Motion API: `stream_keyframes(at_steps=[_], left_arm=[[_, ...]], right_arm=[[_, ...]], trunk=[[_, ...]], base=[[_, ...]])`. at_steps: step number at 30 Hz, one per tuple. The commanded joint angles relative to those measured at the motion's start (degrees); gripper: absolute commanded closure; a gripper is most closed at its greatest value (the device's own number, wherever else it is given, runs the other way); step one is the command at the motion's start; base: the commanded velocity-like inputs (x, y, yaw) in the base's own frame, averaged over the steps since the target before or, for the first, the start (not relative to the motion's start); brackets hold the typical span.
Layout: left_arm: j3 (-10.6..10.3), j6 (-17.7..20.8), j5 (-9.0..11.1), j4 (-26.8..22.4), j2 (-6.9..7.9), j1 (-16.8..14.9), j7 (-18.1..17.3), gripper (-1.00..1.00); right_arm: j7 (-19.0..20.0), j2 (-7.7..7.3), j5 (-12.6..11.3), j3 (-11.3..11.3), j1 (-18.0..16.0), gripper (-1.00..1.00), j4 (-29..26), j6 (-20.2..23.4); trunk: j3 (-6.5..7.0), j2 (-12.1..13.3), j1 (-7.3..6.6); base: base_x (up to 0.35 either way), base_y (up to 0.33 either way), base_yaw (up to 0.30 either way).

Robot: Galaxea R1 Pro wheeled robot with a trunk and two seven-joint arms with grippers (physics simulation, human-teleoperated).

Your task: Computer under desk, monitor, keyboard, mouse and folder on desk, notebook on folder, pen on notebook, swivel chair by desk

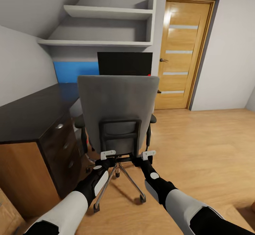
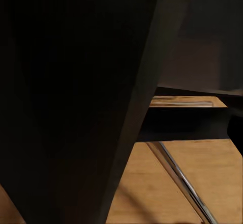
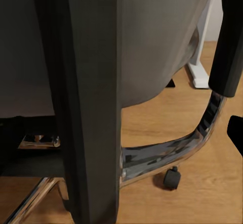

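Head view shows the swivel chair (image 1: 118, 113) with its back to the robot, just right of the desk (image 1: 32, 113). Both grippers, left gripper (image 1: 108, 154) and right gripper (image 1: 148, 154), reach its lower back; I cannot tell how the jaws stand. The monitor (image 1: 124, 63) stands far behind.

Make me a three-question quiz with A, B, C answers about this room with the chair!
1. Where is the swivel chair?
A. On the desk
B. In front of the robot, with its back toward the robot
C. Beside the door

2. What colour is the chair's backrest?
A. Grey
B. Red
C. Green

3. Is the door open?
A. Wide open
B. Shut
C. Taken off

Answers:
1 B: both arms reach toward the backrest's lower edge.
2 A: the padding is grey.
3 B: it sits flat in its frame.
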Motion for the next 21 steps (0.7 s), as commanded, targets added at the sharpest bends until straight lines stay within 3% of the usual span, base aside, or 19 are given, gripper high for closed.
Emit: stream_keyframes(at_steps=[1, 21], left_arm=[[-0.1, 0.3, -0.2, -0.2, 0.0, -0.1, 0.5, -1.0], [-0.1, 0.2, -0.2, -0.2, 0.0, -0.1, 0.5, -1.0]], right_arm=[[-0.3, 0.0, -0.5, 0.5, -0.1, -1.0, 0.1, -0.2], [-0.3, 0.0, -0.4, 0.5, -0.1, -1.0, 0.1, -0.2]], trunk=[[-0.05, 0.0, 0.02], [-0.05, 0.0, 0.02]], base=[[0.327, 0.0, 0.0], [0.328, 0.0, 0.0]])
